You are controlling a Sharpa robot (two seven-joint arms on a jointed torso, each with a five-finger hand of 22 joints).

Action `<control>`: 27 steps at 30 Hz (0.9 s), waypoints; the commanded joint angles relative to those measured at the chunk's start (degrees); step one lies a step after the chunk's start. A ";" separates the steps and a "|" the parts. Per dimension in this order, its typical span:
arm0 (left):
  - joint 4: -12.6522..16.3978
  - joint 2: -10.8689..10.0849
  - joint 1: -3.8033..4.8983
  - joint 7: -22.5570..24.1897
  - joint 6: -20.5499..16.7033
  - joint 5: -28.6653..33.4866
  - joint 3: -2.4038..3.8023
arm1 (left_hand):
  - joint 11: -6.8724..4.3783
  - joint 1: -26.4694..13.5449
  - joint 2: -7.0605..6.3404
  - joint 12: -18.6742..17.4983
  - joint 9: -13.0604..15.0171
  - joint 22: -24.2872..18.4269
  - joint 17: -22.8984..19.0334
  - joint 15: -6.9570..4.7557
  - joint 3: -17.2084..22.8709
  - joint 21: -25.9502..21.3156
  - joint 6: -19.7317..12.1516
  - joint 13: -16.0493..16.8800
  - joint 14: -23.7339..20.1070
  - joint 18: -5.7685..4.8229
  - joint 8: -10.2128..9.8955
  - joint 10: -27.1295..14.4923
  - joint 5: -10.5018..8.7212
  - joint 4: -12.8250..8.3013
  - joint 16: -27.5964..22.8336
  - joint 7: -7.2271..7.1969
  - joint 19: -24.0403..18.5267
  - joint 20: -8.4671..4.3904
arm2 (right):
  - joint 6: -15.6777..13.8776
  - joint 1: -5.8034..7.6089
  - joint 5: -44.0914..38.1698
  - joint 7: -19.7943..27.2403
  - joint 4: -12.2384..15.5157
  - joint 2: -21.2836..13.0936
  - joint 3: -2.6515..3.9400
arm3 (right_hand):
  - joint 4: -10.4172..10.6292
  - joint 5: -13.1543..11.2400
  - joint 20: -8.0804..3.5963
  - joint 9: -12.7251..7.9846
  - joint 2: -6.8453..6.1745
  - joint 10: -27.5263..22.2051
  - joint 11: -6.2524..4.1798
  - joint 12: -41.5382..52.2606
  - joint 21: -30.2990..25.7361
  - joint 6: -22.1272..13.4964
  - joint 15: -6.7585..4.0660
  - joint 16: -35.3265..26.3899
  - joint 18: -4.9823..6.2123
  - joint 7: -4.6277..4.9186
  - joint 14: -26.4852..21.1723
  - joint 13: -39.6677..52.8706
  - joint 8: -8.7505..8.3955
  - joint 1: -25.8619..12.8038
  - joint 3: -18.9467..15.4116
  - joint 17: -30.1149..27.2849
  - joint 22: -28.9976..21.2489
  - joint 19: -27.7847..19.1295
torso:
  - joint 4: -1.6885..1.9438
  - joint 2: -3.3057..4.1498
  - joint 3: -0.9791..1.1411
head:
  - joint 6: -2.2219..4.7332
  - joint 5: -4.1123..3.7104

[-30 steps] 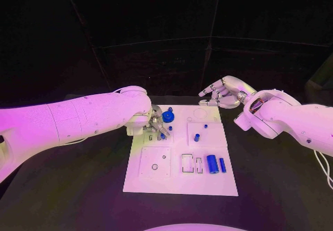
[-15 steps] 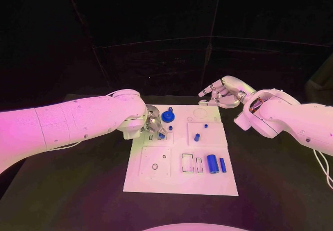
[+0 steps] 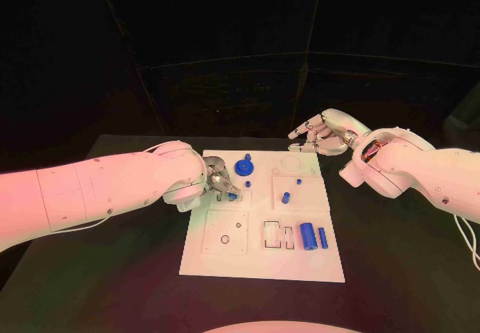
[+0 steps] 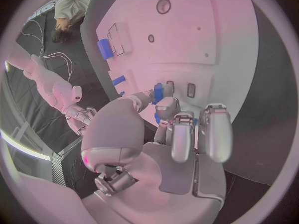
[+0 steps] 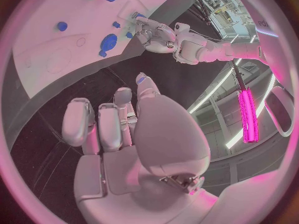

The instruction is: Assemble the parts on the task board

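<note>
Task board (image 3: 262,263), a white plate, lies in the middle of the black table (image 3: 400,263) in the head view. Small blue parts sit on it: a round knobbed part (image 3: 243,167) near the far edge, a short peg (image 3: 284,198) toward the middle, and a thick cylinder (image 3: 307,236) with a thin bar (image 3: 321,237) just beside it near the right side. The left hand (image 3: 218,182) is down over the board's far left area, fingers curled around a small blue part (image 3: 232,196) at its fingertips. The right hand (image 3: 322,136) hovers off the board's far right corner, fingers loosely bent and holding nothing.

From the left wrist view, the left hand (image 4: 163,134) reaches over the board (image 4: 224,45), and the small blue part (image 4: 159,92) is pinched between its thumb and a fingertip, above the board's surface. The thick cylinder (image 4: 104,49) lies farther along the board.

From the right wrist view, the right hand (image 5: 118,129) hangs over dark table beside the board (image 5: 56,59), its fingers apart and empty. The round knobbed part (image 5: 109,41) and the left hand (image 5: 156,36) appear beyond it.
</note>
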 commanded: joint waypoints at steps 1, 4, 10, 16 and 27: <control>0.27 -0.31 -0.42 0.65 -3.66 -2.93 0.01 | 0.09 -0.40 0.09 0.17 0.05 1.60 15.09 -0.39 9.53 0.00 -0.04 -0.07 5.94 -0.67 0.22 0.39 -0.12 -9.28 0.18 -0.33 1.34 -0.06 | 0.48 0.11 -0.11 0.21 -0.03 -0.04 0.04 | -0.29 0.18 -0.18 0.05 0.56 -0.06 -0.26 -0.29 -0.31 0.24 -0.35 -0.26 0.62 -0.10 1.61 -0.05 0.24 0.15 -0.18 -0.04 -0.05 -0.14 | 0.12 -0.04 0.03 | -0.04 0.04; 0.33 -0.48 -0.81 0.30 -4.23 -4.03 0.00 | 0.07 -0.53 0.05 0.24 0.12 1.69 15.09 -0.40 9.71 0.05 -0.05 -0.01 5.94 -0.69 0.31 0.45 -0.13 -9.33 0.18 -0.34 1.37 -0.08 | 0.45 0.11 -0.11 0.23 -0.07 -0.05 0.04 | -0.29 0.18 -0.18 0.05 0.56 -0.06 -0.26 -0.29 -0.31 0.24 -0.35 -0.26 0.62 -0.10 1.61 -0.05 0.24 0.15 -0.18 -0.04 -0.05 -0.14 | 0.04 0.02 0.03 | 0.08 0.09; 0.63 -0.67 -1.24 -0.15 -4.71 -5.81 0.00 | 0.06 -0.70 0.05 0.35 0.20 1.78 15.09 -0.42 9.94 0.10 -0.06 0.08 5.94 -0.70 0.44 0.54 -0.14 -9.37 0.18 -0.36 1.41 -0.09 | 0.43 0.10 -0.11 0.30 -0.16 -0.05 0.04 | -0.24 0.23 -0.18 0.05 0.55 -0.05 -0.25 -0.28 -0.30 0.24 -0.35 -0.26 0.61 -0.09 1.62 -0.06 0.24 0.05 -0.25 -0.02 -0.01 -0.11 | 0.00 0.06 0.01 | 0.14 0.08; 0.84 -0.64 -1.35 -0.77 -3.64 -6.19 0.00 | 0.04 -0.77 0.00 0.37 0.24 1.81 15.09 -0.43 10.02 0.12 -0.06 0.08 5.94 -0.71 0.50 0.56 -0.15 -9.42 0.18 -0.37 1.43 -0.10 | 0.51 0.10 -0.11 0.32 -0.19 -0.02 0.04 | -0.24 0.23 -0.18 0.05 0.55 -0.05 -0.25 -0.28 -0.30 0.24 -0.35 -0.26 0.61 -0.09 1.62 -0.06 0.24 0.05 -0.25 -0.02 -0.01 -0.11 | 0.02 0.10 0.04 | 0.08 0.08; 0.61 -0.27 -1.38 -1.95 -1.43 -6.33 -0.01 | 0.03 -0.90 -0.11 0.22 0.29 1.68 15.09 -0.44 10.13 0.03 -0.11 -0.11 5.94 -0.68 0.58 0.49 -0.19 -9.50 0.18 -0.38 1.39 -0.12 | 0.61 0.10 -0.11 0.37 -0.13 0.00 0.03 | -0.24 0.23 -0.18 0.05 0.55 -0.05 -0.25 -0.28 -0.30 0.24 -0.35 -0.26 0.61 -0.09 1.62 -0.06 0.24 0.05 -0.25 -0.02 -0.01 -0.11 | 0.01 0.10 0.06 | -0.02 0.08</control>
